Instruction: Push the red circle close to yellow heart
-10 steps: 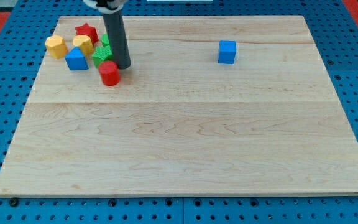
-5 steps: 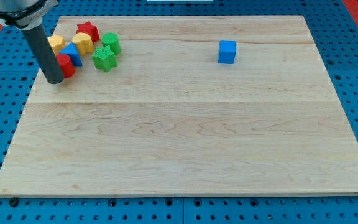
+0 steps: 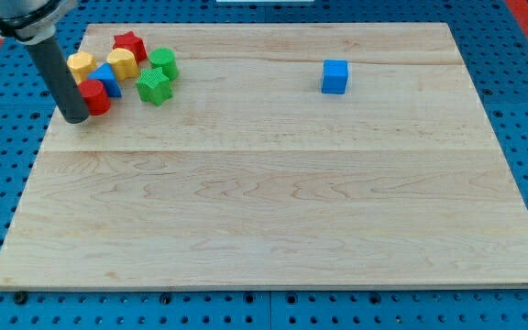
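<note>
The red circle [image 3: 95, 96] sits near the board's upper left corner, touching a blue block [image 3: 109, 80]. A yellow hexagon-like block [image 3: 81, 64] lies just above it at the view's left, partly behind my rod. A second yellow block [image 3: 122, 62] lies to its right. My tip [image 3: 75, 118] rests on the board right at the red circle's lower left side, touching it or nearly so.
A red star [image 3: 129, 44] lies at the cluster's top. Two green blocks [image 3: 163, 63] [image 3: 154, 87] lie to the cluster's right. A blue cube [image 3: 335, 76] stands alone at the upper right. The wooden board [image 3: 273, 183] ends just left of my tip.
The red circle went from the green blocks' lower right to the cluster's lower left, and my rod moved left with it. In the last half second hardly anything moved.
</note>
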